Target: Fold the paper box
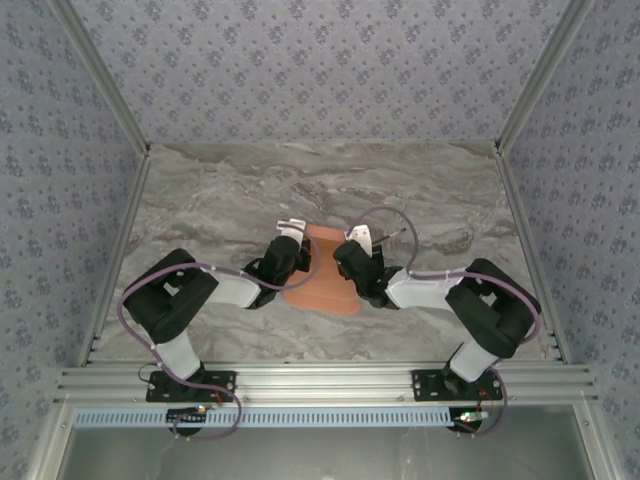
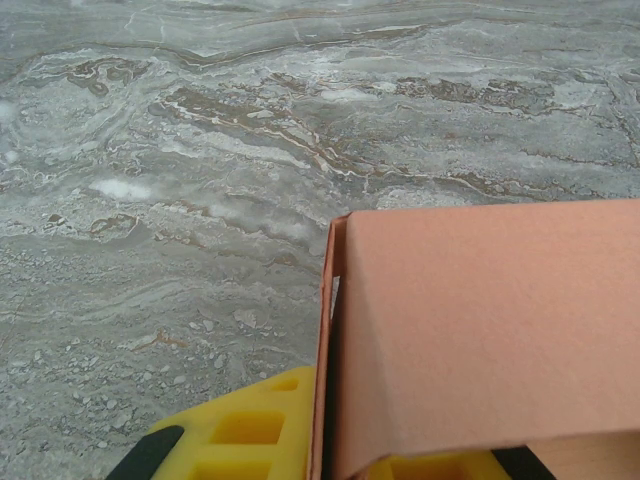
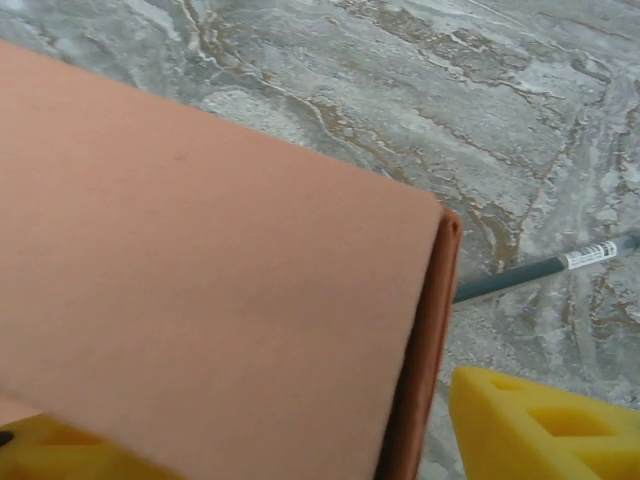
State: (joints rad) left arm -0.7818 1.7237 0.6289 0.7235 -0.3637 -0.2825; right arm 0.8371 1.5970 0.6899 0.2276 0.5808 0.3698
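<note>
Salmon-orange paper box point(image 1: 322, 278) lies midway on the counter point(image 1: 220, 190) — left hand point(image 1: 290, 230) pinches its side wall, right hand point(image 1: 359, 239) gapes open astride it. Hold left firm; right should re-grip squarely.

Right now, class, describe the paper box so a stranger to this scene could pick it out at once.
Find the grey marble table, then its middle, where the left arm and right arm meet. Between them sits the paper box, folded from thin card. It alone is salmon-orange, against grey stone and black arms.
</note>
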